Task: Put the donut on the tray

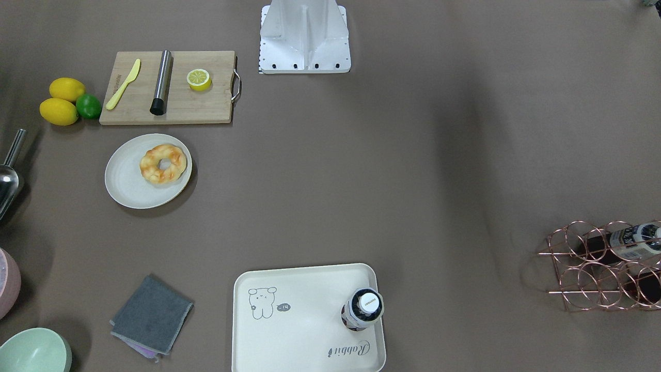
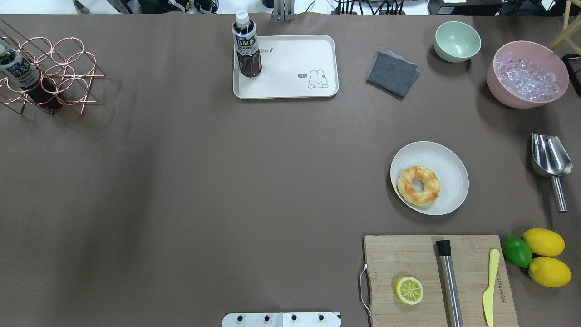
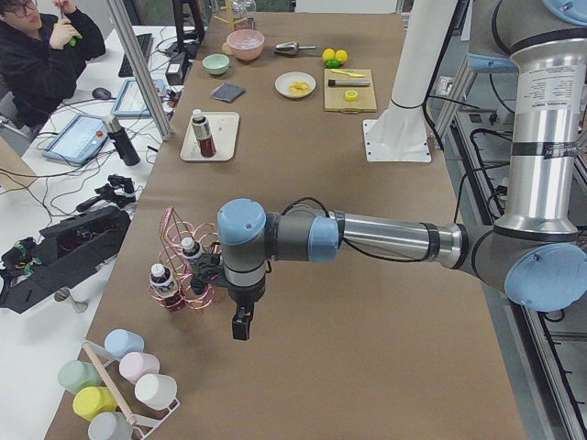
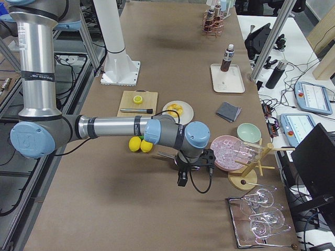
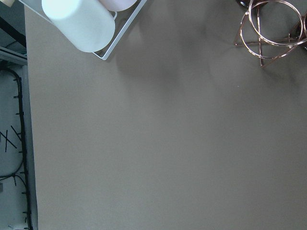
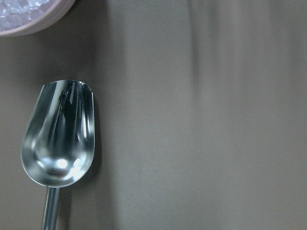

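Observation:
The donut (image 2: 418, 185) is a golden-brown glazed ring and lies on a round off-white plate (image 2: 447, 168); it also shows in the front view (image 1: 163, 163). The cream tray (image 2: 290, 68) with the rabbit drawing sits at the far middle of the table (image 1: 304, 310). A dark bottle (image 2: 247, 45) stands upright in one of its corners. My left gripper (image 3: 240, 325) hangs over bare table near the copper rack, far from both. My right gripper (image 4: 181, 180) hangs near the metal scoop (image 6: 60, 143). I cannot tell whether either is open or shut.
A wooden cutting board (image 2: 435, 277) holds a lemon half (image 2: 409, 290), a steel muddler and a yellow knife. Two lemons and a lime (image 2: 516, 251) lie beside it. A grey cloth (image 2: 392, 73), a green bowl (image 2: 457, 41), a pink ice bowl (image 2: 527, 75) and a copper bottle rack (image 2: 45, 75) line the far side.

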